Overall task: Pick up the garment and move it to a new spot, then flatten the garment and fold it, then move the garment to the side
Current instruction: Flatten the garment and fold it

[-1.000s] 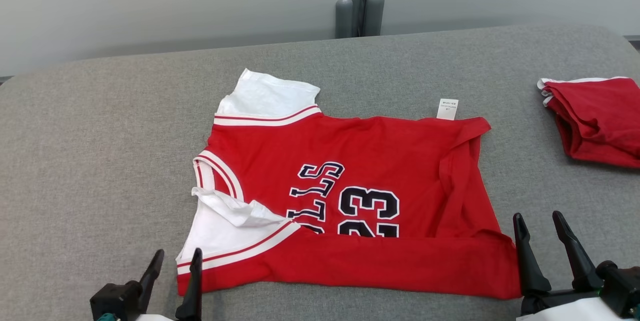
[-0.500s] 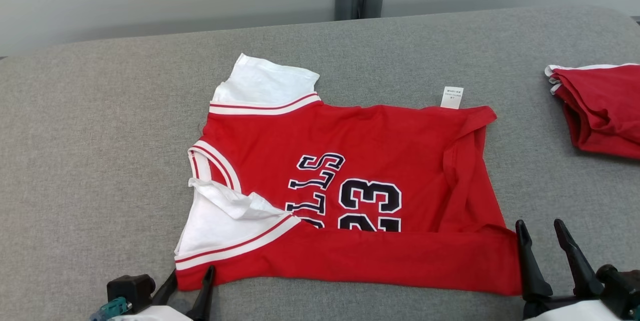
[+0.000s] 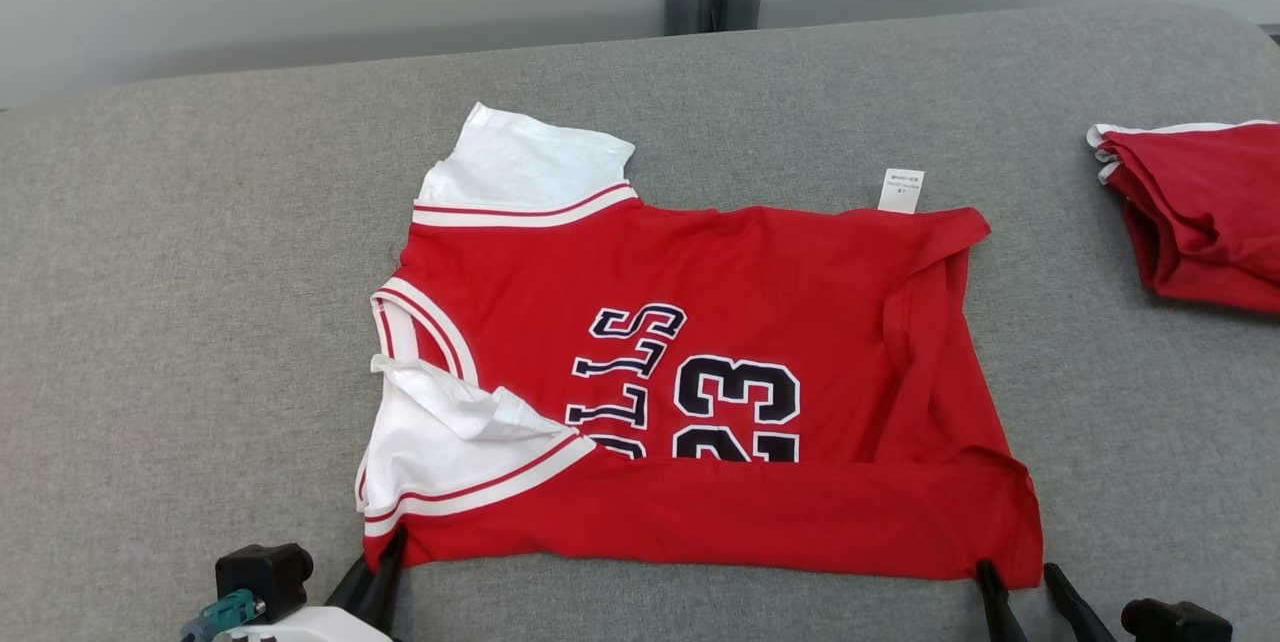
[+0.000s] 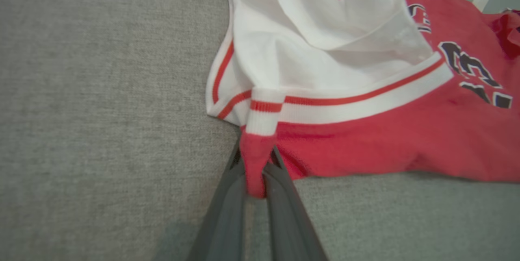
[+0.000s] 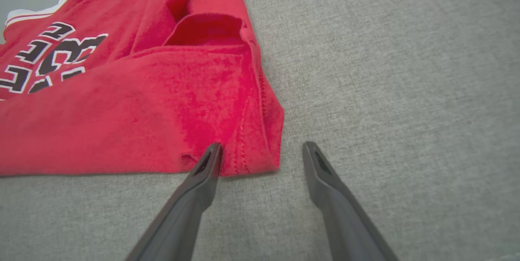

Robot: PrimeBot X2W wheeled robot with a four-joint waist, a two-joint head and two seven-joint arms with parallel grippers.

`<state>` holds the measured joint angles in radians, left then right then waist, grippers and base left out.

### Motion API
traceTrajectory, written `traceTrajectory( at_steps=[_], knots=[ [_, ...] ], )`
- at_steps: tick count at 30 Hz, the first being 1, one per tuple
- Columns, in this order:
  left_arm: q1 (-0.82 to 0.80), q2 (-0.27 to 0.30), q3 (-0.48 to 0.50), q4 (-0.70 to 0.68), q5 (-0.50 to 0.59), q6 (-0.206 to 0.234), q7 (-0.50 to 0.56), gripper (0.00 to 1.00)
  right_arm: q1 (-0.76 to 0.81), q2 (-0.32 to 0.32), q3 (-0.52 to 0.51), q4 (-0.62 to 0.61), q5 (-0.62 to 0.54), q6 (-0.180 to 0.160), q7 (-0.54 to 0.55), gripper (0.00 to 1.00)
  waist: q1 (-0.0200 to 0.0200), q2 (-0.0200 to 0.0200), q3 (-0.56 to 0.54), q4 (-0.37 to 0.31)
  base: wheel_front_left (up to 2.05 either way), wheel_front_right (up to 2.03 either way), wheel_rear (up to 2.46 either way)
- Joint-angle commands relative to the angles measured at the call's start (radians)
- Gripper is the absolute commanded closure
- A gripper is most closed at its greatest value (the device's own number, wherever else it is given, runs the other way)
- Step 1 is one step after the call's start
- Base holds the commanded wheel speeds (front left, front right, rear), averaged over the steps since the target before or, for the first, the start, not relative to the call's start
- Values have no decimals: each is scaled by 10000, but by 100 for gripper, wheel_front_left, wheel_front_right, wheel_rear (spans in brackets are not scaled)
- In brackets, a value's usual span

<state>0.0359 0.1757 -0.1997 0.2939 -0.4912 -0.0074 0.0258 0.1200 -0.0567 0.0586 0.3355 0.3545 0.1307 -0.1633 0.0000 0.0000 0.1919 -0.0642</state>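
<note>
**Head view.** The garment (image 3: 700, 352), a red jersey with white, red-striped trim and dark lettering, lies spread on the grey fabric-covered counter (image 3: 200, 272). Its near edge is folded over into a red band, and a white label (image 3: 901, 190) projects from its far edge. The left hand (image 3: 385, 557) meets the near-left corner of the garment. The right hand (image 3: 1018, 572) stands at the near-right corner, fingers parted. A second red cloth (image 3: 1200, 212), folded, lies well apart at the right edge of the counter.

**Left wrist view.** The left hand (image 4: 256, 159) is closed, its two fingers pinching a narrow tuck of the red corner just below the striped trim. The rest of the garment (image 4: 365, 143) lies on the counter (image 4: 101, 110), with the white panel rumpled above the grip.

**Right wrist view.** The right hand (image 5: 264, 147) is wide open and grips nothing. It straddles the hemmed corner of the garment (image 5: 122, 110): one fingertip touches the red edge, and the other rests over the bare counter (image 5: 406, 90) just beside the corner.
</note>
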Motion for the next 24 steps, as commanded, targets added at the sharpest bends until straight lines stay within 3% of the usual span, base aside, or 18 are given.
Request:
traceTrajectory(
  at_steps=[1, 2, 4, 5, 6, 15, 24],
  knots=[
    [-127, 58, 5, 56, -20, 24, -46, 100, -284, -21, 132, 385, 223, 1, 170, 0, 0, 0, -9, 21, 0, 0, 0],
    [-132, 71, -4, 49, -28, 4, -54, 100, -396, -12, 237, 552, 418, 1, 206, 0, 0, 0, -9, 42, 0, 0, 0],
    [-133, 119, -29, 21, 54, 20, -129, 100, -535, -68, 354, 864, 659, 2, 345, 60, 0, 0, -18, 102, 0, 0, 0],
    [-133, 119, -29, 21, 54, 20, -129, 100, -535, -68, 354, 864, 659, 2, 345, 60, 0, 0, -18, 102, 0, 0, 0],
    [-122, 126, -45, 12, 48, -2, -122, 100, -604, -106, 384, 967, 775, 2, 295, 100, 0, 0, -21, 140, 0, 0, 0],
    [373, 88, 148, -494, -140, 320, -283, 100, -698, -635, 849, 714, 1453, 2, 252, 100, 0, 0, -63, 415, 0, 0, 0],
    [1868, -12, 182, -1440, -309, 811, -181, 100, 419, -1353, 869, -414, 1916, 1, 936, 100, 0, 0, -677, 641, 0, 0, 0]
  ],
)
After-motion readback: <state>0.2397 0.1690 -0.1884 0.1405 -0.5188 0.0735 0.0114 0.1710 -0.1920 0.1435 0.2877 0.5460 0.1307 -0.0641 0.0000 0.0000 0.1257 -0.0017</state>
